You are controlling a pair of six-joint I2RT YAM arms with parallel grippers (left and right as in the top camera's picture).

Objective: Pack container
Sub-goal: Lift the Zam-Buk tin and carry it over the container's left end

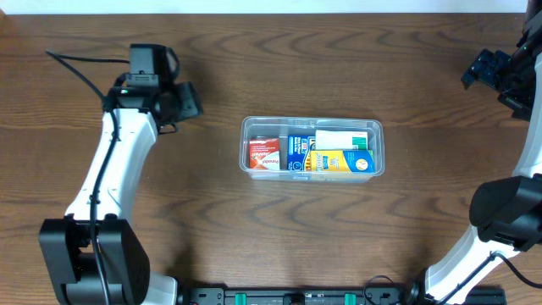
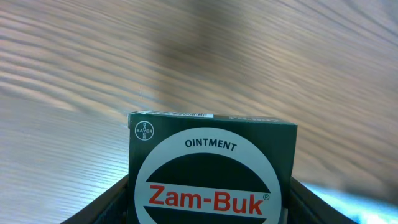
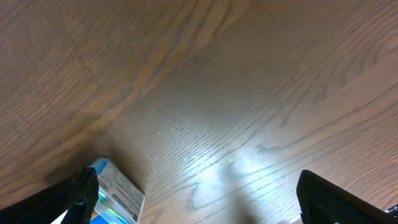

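Observation:
The clear plastic container (image 1: 378, 129) sits mid-table and holds a red box (image 1: 263, 154), a blue box (image 1: 296, 152), a yellow box (image 1: 343, 161) and a white-and-green box (image 1: 343, 138). My left gripper (image 1: 186, 103) is left of and beyond the container, shut on a dark green Zam-Buk ointment box (image 2: 211, 162) that fills the space between its fingers (image 2: 211, 219). My right gripper (image 1: 489, 71) is at the far right near the back edge. Its fingers (image 3: 196, 202) are wide open and hold nothing.
Brown wooden table (image 1: 254, 246). Its back edge runs along the top of the overhead view. A black cable (image 1: 80, 72) trails from the left arm. The arm bases stand at the front left and front right.

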